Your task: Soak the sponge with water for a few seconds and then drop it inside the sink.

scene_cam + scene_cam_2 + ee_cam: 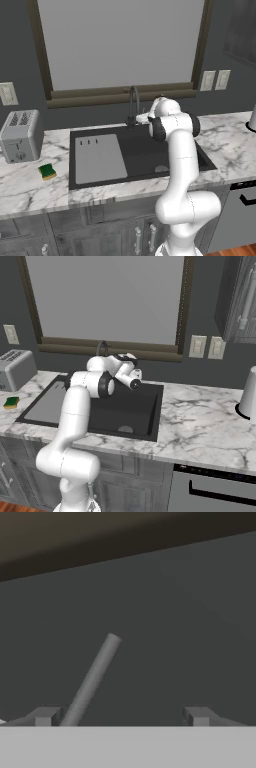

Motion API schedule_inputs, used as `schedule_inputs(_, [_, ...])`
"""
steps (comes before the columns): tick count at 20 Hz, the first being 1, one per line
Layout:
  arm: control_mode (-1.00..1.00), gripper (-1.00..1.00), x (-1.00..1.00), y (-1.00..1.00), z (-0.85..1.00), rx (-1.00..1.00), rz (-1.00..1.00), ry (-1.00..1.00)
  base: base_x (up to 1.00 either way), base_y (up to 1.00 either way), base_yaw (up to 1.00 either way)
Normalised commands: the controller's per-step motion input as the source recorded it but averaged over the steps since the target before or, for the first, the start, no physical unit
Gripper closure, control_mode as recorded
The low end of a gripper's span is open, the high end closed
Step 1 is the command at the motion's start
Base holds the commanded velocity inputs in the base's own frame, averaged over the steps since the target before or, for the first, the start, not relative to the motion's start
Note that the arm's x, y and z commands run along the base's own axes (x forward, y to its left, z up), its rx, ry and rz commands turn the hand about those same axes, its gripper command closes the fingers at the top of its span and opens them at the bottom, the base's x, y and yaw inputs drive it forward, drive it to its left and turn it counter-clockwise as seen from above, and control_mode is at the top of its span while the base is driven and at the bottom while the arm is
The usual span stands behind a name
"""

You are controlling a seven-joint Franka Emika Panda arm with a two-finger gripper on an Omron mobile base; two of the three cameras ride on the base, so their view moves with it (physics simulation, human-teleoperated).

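Jaws point(121, 716) apart and empty, raised behind the sink point(145, 155) at the faucet handle point(92, 679), probably to start the water. No stream running yet. Sponge point(48, 171) lying untouched on the countertop point(30, 185), just beside the toaster point(20, 136), well apart from the basin. No readable writing anywhere.

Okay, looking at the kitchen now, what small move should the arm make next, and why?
Probably ease the end effector forward around the thin grey faucet lever to turn water on. Its fingers stand apart with the lever near the left one, no stream shows, and the yellow-and-green sponge lies untouched on the white marble countertop left of the dark sink.
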Motion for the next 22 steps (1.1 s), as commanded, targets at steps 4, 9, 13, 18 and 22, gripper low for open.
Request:
schedule_inputs(4, [-1.00,-1.00,0.19,-0.25,-0.02,0.00,0.00,0.02,0.00,0.00,0.00])
schedule_inputs(9, [-1.00,-1.00,0.13,-0.21,-0.02,0.00,-0.01,0.03,0.00,0.00,0.00])
schedule_inputs(13, [-1.00,-1.00,0.14,-0.22,-0.03,0.00,-0.02,0.03,0.00,0.00,0.00])
schedule_inputs(18, [-1.00,-1.00,0.08,-0.27,-0.01,0.00,-0.02,0.01,0.00,0.00,0.00])
schedule_inputs(22, [-1.00,-1.00,0.00,-0.24,0.00,0.01,0.00,0.00,0.00,0.00,0.00])
